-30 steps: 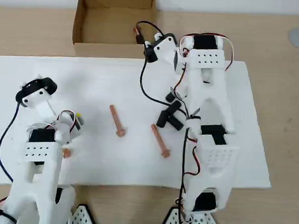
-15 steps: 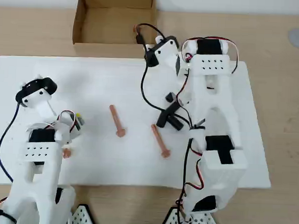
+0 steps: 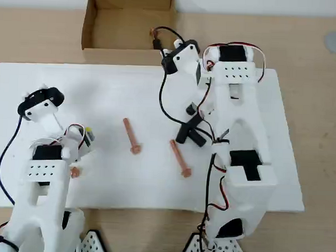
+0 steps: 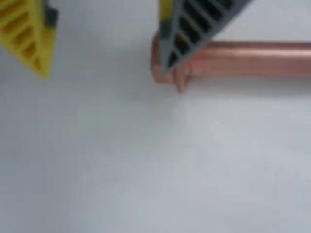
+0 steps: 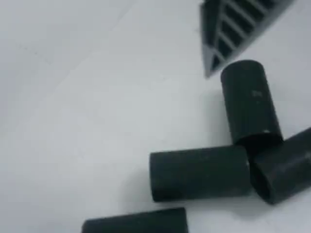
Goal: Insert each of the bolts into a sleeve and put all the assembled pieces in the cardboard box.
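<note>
Two copper bolts (image 3: 131,135) (image 3: 179,158) lie loose on the white mat (image 3: 102,89). A third bolt (image 4: 243,58) lies flat with its head against one fingertip (image 4: 167,68) of my left gripper (image 4: 106,73), which is open just above the mat; in the high view that gripper (image 3: 73,155) is at the mat's left, with the bolt's head (image 3: 74,171) beside it. Several black sleeves (image 5: 199,173) (image 3: 185,131) lie in a cluster mid-mat. My right gripper (image 3: 202,113) hovers open over them, one finger (image 5: 228,39) close to the nearest sleeve (image 5: 250,102).
The open cardboard box (image 3: 90,28) stands beyond the mat's far edge, left of centre. A black cable (image 3: 161,98) loops from the right arm's wrist across the mat near the sleeves. Bare wood surrounds the mat.
The right arm's elbow has shifted a little to the right, and its wrist has barely moved over the sleeves. The left arm and all the bolts have stayed put.
</note>
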`<state>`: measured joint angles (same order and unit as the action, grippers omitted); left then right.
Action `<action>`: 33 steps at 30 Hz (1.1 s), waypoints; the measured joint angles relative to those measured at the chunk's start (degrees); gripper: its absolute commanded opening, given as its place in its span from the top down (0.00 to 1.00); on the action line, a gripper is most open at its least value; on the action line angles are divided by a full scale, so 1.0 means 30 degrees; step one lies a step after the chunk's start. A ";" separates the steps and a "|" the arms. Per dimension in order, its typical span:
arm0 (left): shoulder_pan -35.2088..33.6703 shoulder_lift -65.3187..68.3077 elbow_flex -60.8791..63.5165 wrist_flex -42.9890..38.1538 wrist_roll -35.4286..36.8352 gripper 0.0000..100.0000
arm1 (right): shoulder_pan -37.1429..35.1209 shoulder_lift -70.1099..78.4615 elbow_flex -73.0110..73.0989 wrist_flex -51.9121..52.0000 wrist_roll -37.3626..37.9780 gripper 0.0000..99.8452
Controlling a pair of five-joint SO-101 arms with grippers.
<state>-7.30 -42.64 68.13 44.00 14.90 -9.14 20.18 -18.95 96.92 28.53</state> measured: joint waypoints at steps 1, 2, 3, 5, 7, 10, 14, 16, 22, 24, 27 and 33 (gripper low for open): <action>0.0000 0.0000 0.0000 0.0000 0.0000 0.84 | 0.0000 0.0000 0.0000 0.0000 0.0000 0.63; 0.0000 0.0000 0.0000 0.0000 0.0000 0.84 | 0.0000 0.0000 0.0000 0.0000 0.0000 0.63; 0.0000 0.0000 0.0000 0.0000 0.0000 0.84 | 0.0000 0.0000 0.0029 -0.0029 0.0000 0.63; 0.0000 0.0000 0.0000 0.0000 0.0000 0.84 | -0.0029 0.0000 0.0029 -0.0059 0.0000 0.63; 0.0000 0.0000 0.0000 0.0000 0.0000 0.84 | -0.0088 0.0000 0.0029 -0.0059 0.0000 0.63; 0.0000 0.0000 0.0000 0.0000 0.0000 0.84 | -0.0440 0.0000 0.0029 -0.0059 0.0000 0.63; 0.0000 0.0000 0.0000 0.0000 0.0000 0.84 | -0.1143 0.0000 0.0029 0.0059 0.0557 0.63; 0.0000 0.0000 0.0000 0.0000 0.0000 0.84 | -0.1524 0.0117 0.0029 0.0059 0.0703 0.63; -0.0088 0.0000 0.0000 0.0000 0.0000 0.84 | -0.1905 0.2579 0.0000 0.0059 0.2462 0.63; -0.0088 0.0000 0.0000 0.0000 0.0000 0.84 | -0.1905 0.3780 -0.0527 0.0059 0.2784 0.63; -0.0088 0.0000 0.0000 0.0000 0.0000 0.84 | -0.1758 0.5040 -0.2168 0.0147 0.3106 0.63; -0.0088 0.0000 0.0000 -0.0029 0.0000 0.84 | -0.1201 0.6916 -0.5128 0.1465 0.4015 0.63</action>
<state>-7.56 -42.64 68.13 43.91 14.90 -12.75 40.92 -34.33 101.32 40.57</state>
